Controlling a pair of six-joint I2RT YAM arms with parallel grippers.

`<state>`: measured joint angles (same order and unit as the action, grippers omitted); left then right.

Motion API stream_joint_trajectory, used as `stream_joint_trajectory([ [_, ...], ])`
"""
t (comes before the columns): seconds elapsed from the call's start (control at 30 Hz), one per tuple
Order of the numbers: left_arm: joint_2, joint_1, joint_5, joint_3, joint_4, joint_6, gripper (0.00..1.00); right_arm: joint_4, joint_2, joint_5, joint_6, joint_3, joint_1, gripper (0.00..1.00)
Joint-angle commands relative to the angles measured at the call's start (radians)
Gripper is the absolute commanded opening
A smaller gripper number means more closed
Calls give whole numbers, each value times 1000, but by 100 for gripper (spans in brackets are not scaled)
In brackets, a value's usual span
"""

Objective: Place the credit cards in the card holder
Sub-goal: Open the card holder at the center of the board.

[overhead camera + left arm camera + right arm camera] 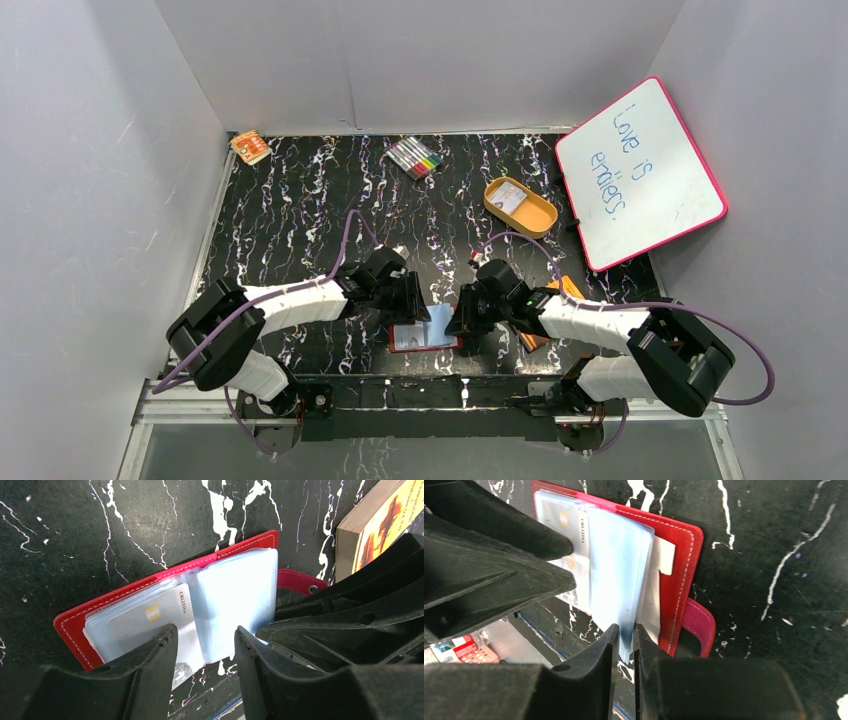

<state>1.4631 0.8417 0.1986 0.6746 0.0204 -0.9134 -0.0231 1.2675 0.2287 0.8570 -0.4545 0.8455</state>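
Observation:
The card holder point(425, 337) lies open near the table's front edge, its red cover point(150, 587) down and its clear sleeves fanned upward. A whitish credit card point(150, 616) with a gold chip sits on the left-hand sleeves, its lower corner sticking out past them. My left gripper point(205, 642) is open, its jaws astride that corner and the sleeve edge; one fingertip point(167, 637) overlaps the card. My right gripper point(625, 635) is shut on the near edge of the pale blue sleeves point(619, 565), holding them up. The same card point(574, 535) shows beside them.
An orange booklet point(380, 520) lies just right of the holder, partly under my right arm point(590, 320). Farther back are an orange oval tray point(520, 207), a bundle of markers point(415, 157), a pink-framed whiteboard point(640, 170) and a small orange item point(250, 147). White walls enclose the table.

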Motion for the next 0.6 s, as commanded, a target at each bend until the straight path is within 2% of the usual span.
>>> stream_joint_trajectory([
  [0.0, 22, 5, -19, -31, 27, 10, 43, -112, 10, 57, 34, 10, -1, 20],
  [0.2, -2, 5, -23, -28, 39, 10, 42, -120, -8, 59, 36, 7, -1, 9],
  [0.3, -34, 6, -30, -10, 59, 10, 46, -123, -19, 66, 24, 5, -1, 6],
  [0.57, -89, 5, -44, 77, 106, 27, 70, -117, -7, 93, -20, -20, 3, 5],
])
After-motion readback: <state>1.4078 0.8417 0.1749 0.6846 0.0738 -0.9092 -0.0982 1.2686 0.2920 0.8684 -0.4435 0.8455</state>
